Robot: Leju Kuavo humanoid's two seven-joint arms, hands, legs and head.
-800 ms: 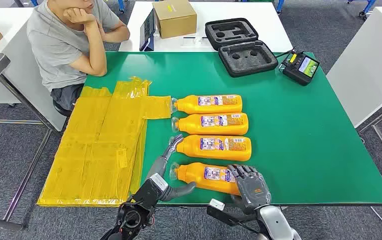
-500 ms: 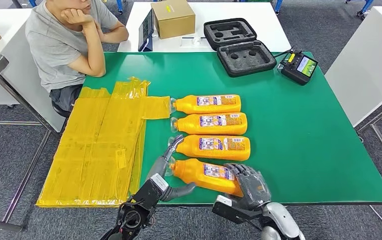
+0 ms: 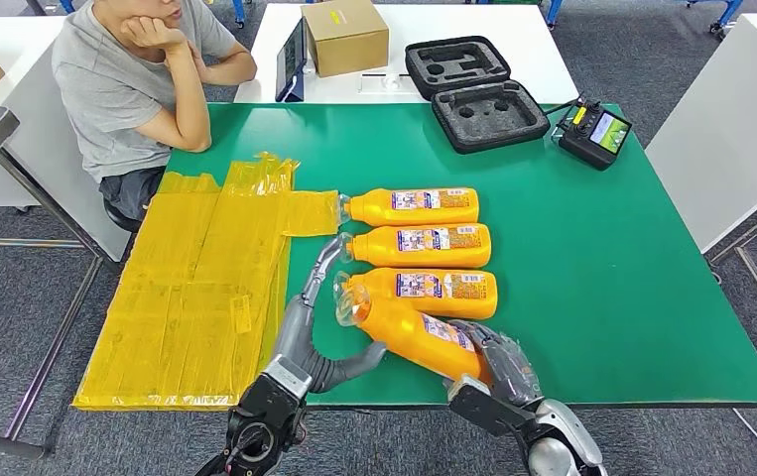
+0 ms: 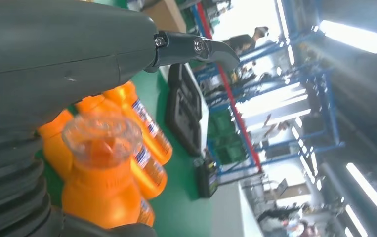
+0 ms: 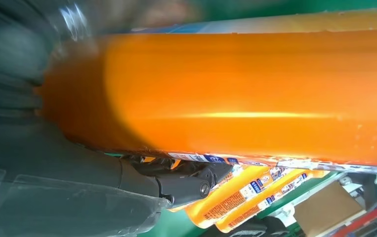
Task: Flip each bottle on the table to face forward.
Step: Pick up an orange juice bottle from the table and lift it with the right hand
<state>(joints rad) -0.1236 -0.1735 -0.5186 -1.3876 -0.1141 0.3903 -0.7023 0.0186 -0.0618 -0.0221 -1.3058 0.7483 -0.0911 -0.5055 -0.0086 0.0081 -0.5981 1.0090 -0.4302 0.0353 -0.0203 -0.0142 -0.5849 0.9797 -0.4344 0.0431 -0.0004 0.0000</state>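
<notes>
Orange nearest bottle (image 3: 409, 330) is tilting cap-up off the green worktop (image 3: 602, 288), right robot hand (image 3: 498, 359) grasping its base, left robot hand (image 3: 319, 322) released, open and clear of the bottle.

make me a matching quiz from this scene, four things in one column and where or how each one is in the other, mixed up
Things:
1. nearest orange bottle
2. cardboard box
3. open black foam case
4. yellow plastic sheet

Places or states:
A. spread over the green table's left edge
B. lifted at its cap end, held by the right hand
C. on the white table beyond the green one
D. at the green table's far edge, beside a handheld controller

Pairs: 1-B, 2-C, 3-D, 4-A
</notes>
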